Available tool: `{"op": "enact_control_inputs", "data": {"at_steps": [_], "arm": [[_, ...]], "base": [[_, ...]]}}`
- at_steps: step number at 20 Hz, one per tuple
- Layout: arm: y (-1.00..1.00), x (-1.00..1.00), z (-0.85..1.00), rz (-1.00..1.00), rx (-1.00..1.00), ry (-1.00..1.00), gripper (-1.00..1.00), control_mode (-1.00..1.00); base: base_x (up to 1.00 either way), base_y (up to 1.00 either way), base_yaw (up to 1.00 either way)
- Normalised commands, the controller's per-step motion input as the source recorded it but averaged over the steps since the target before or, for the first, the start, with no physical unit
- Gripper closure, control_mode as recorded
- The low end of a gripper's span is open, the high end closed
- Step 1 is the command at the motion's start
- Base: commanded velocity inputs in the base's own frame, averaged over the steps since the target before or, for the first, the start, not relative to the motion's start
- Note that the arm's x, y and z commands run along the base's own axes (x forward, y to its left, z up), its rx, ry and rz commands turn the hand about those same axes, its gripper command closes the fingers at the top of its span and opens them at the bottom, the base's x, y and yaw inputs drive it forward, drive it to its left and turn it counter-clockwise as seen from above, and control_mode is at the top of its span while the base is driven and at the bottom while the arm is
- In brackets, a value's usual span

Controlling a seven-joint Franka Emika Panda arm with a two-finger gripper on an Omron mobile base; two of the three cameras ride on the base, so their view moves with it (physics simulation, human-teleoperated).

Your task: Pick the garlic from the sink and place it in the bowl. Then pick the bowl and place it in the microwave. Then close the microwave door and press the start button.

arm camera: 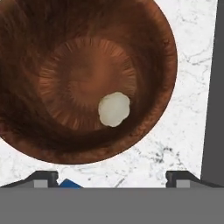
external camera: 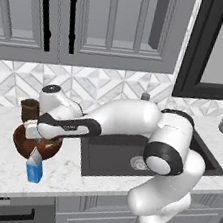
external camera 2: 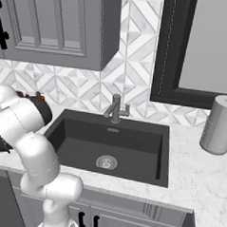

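The reddish-brown wooden bowl (arm camera: 65, 52) stands on the marble counter left of the sink (external camera: 112, 156). The pale garlic (arm camera: 114, 109) lies loose on the bowl's floor, slightly off centre. My gripper (arm camera: 111, 177) hangs straight above the bowl (external camera: 24, 147), open, its two fingertips (arm camera: 43, 177) spread wide with nothing between them. From the left base view the hand (external camera: 42, 129) covers the bowl's top. The dark sink (external camera 2: 85, 137) holds just its silver drain (external camera 2: 106, 161). The microwave is out of view.
A dark brown mug (external camera: 29, 107) stands just behind the bowl. A blue carton (external camera: 34, 170) leans at the bowl's front. The faucet (external camera 2: 115, 108) rises behind the sink, and a grey paper-towel roll (external camera 2: 220, 124) stands at the right. Upper cabinets hang overhead.
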Motion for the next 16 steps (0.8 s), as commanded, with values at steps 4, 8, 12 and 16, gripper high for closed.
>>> {"op": "enact_control_inputs", "data": {"at_steps": [4,8,12,16], "arm": [[-0.56,-0.17,0.71,-0.05,0.13,0.00,-1.00,-1.00],[-0.57,-0.05,0.20,-0.04,0.18,0.00,-1.00,-1.00],[-0.51,-0.07,-0.01,-0.05,0.16,0.00,-1.00,-1.00],[-0.24,0.00,0.00,-0.06,0.12,0.01,-1.00,-1.00]], "base": [[0.00,0.00,0.00],[0.00,0.00,0.00],[0.00,0.00,0.00],[0.00,0.00,0.00]]}}
